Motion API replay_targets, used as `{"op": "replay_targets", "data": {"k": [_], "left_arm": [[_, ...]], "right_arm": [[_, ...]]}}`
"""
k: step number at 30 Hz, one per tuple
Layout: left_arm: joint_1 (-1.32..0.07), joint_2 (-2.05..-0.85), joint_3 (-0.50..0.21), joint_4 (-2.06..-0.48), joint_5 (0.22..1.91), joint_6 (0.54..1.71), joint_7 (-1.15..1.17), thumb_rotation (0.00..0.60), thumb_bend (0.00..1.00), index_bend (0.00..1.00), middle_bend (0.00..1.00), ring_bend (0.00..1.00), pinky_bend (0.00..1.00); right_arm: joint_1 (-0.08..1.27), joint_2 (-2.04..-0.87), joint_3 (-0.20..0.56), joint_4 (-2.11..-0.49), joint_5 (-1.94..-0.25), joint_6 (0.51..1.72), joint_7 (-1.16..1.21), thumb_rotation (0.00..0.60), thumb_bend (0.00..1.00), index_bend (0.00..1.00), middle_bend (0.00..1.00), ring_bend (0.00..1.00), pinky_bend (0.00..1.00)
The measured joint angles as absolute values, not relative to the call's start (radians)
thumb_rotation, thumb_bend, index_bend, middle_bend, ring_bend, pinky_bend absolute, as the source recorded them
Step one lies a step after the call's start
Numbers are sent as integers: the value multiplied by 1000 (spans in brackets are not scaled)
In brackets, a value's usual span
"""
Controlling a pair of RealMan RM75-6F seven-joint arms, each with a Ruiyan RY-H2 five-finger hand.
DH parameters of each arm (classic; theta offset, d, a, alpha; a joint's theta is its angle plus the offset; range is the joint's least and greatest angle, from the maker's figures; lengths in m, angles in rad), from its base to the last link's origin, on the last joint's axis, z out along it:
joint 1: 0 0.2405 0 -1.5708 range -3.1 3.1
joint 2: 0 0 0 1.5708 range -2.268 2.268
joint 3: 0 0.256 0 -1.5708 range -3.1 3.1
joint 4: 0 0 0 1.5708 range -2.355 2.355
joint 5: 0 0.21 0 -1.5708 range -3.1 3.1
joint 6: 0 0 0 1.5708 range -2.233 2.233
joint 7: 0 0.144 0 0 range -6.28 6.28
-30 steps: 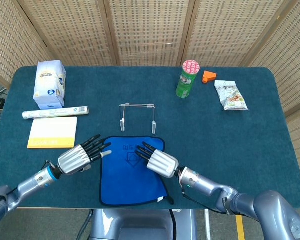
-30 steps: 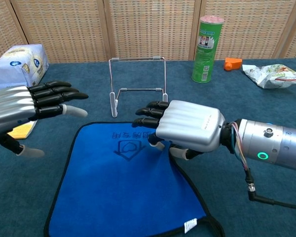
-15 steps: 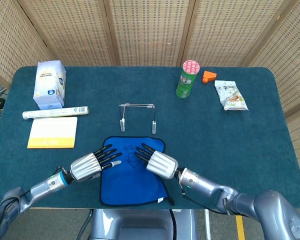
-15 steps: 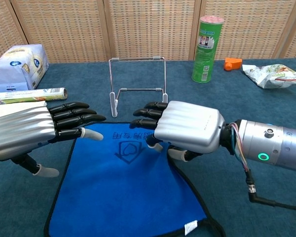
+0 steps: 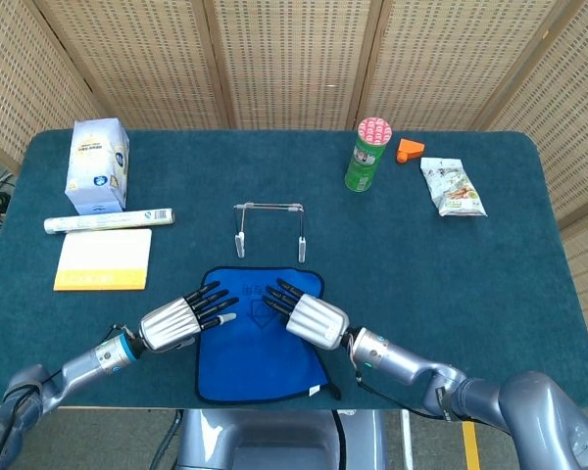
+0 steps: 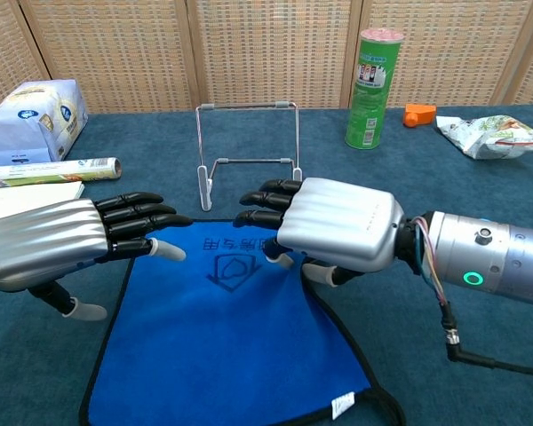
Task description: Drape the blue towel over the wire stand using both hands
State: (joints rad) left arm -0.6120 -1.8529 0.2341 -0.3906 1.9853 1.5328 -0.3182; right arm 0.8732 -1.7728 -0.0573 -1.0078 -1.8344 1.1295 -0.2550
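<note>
Spreading across the whole scene is the desk [image 5: 490, 294], covered in dark teal cloth. Near its front edge, about midway between the side edges, lies the blue towel [image 5: 260, 343], flat, its long axis running from the front edge back toward the wire stand [image 5: 269, 227]. The stand sits upright just beyond the towel's far edge, close to it but apart, its top bar lying across, parallel to that edge.

My right hand [image 6: 324, 226] hovers over the towel's far right corner, fingers apart and stretched toward the stand, pinching the towel's edge between thumb and index finger. My left hand [image 6: 67, 240] hangs at the towel's left edge, by the far left corner, fingers also apart but empty, pointing inward over the cloth. The right hand is the nearer of the two to the stand.

As I judge it, the coming move turns on this: the towel lies directly beneath and between my hands, and the stand lies straight ahead of them, so the left hand still needs to pinch its own far corner and both hands need to carry the edge forward over the bar. Only the right corner is gripped so far.
</note>
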Motion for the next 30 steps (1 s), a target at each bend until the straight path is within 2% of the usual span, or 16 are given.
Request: {"op": "replay_targets", "data": {"k": [11,21,24,26,30], "left_arm": [[-627,-1883,251,-367,1967,1506,-339,600,117,191,0,0,0],[-644,-1907,259,-370,1954,1498,-343,600,160,261,0,0,0],[-644,-1913,259,-375,1947,1487,-341,600,218,267,0,0,0],[-644,-1917,258,-381,1940,1481,-336,600,298,267,0,0,0],[-646,-1918,259,-387,1937,1480,-330,600,398,271,0,0,0]], "right_arm": [[875,-1775,-52,-1007,-1826,1122,-254,600,517,598,132,0,101],[875,-1768,-50,-1024,-1825,1123,-258,600,517,601,132,0,101],[874,-1765,-51,-1029,-1824,1121,-261,600,517,601,132,0,101],[874,-1764,-51,-1032,-1824,1121,-263,600,517,601,132,0,101],[873,-1761,-50,-1037,-1824,1123,-264,600,517,601,132,0,101]]}}
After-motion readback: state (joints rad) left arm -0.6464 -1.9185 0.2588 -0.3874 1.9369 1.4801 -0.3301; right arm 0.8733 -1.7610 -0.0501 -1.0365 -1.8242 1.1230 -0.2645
